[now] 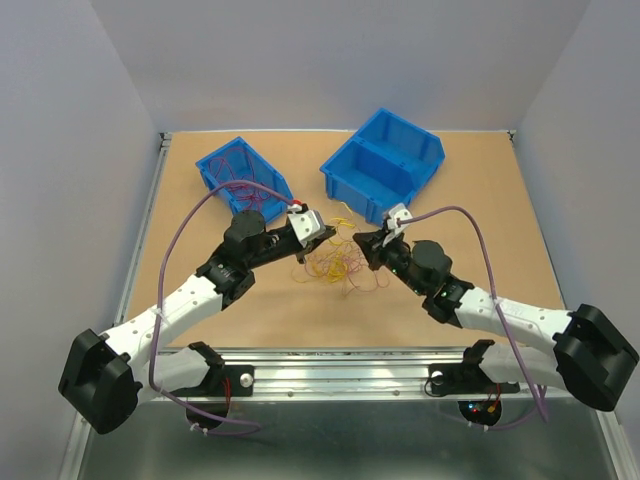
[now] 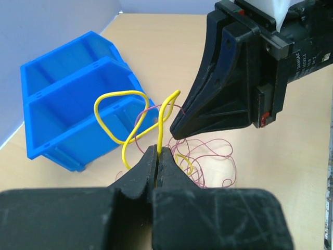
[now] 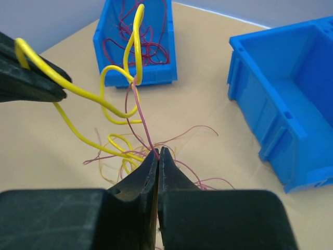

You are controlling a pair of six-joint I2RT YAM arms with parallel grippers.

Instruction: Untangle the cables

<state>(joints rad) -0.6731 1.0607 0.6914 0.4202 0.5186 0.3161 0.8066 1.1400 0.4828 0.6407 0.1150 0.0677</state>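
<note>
Left gripper (image 2: 157,149) is clamping the yellow wire (image 2: 160,125), right gripper (image 3: 157,151) the red wire (image 3: 141,117); they should be parting slowly, without jerking

A: The cables (image 1: 335,265)?
B: Thin, with a smooth, glossy coating that looks like plastic.
A: And the divided blue bin (image 2: 67,120)?
B: Smooth moulded plastic, with a faint sheen.
A: The table (image 3: 41,156)?
B: Matt tan board, wood-like. The left gripper (image 2: 157,152) looks like matt black plastic, finely scratched.
</note>
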